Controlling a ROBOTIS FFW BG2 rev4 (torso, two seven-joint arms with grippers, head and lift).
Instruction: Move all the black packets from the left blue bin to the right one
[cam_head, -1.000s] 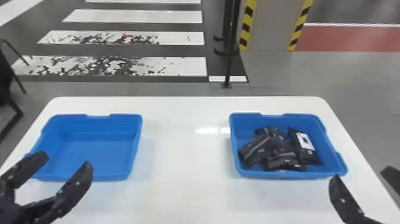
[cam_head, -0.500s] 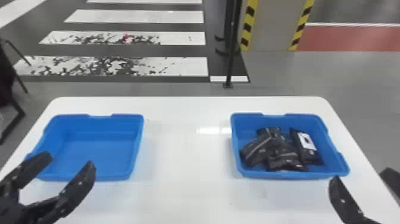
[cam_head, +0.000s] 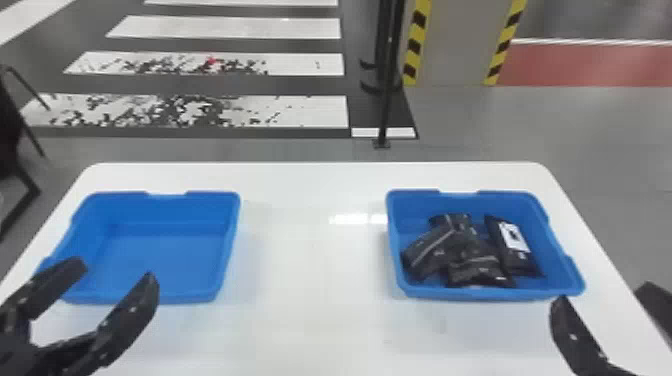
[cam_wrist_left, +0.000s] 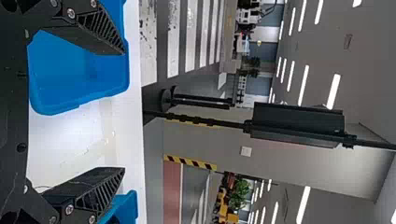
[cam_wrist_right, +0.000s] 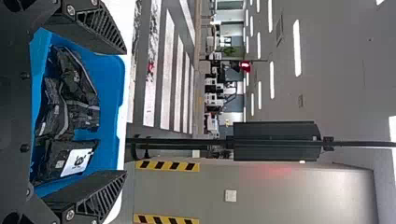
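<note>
The black packets (cam_head: 462, 250) lie heaped in the right bin (cam_head: 490, 295), crumpled pouches with a dull sheen, creased film and pale seams. Beside the heap, toward the bin's right wall, is a flatter packet (cam_head: 522, 257) with a white rectangular label (cam_head: 514, 237). The left bin (cam_head: 230, 240) is the same smooth blue, with rounded corners, sloping walls and a notched rim; its flat bottom shows. Both bins stand on the desk (cam_head: 310, 320), glossy white with rounded far corners.

The left tool (cam_head: 117, 272) is at the near side of the left bin, its black fingers wide apart, holding nothing. The right tool (cam_head: 604, 294) is by the near right corner of the right bin, also spread wide, with nothing between its wedge-shaped, ribbed fingers (cam_wrist_right: 100, 28).
</note>
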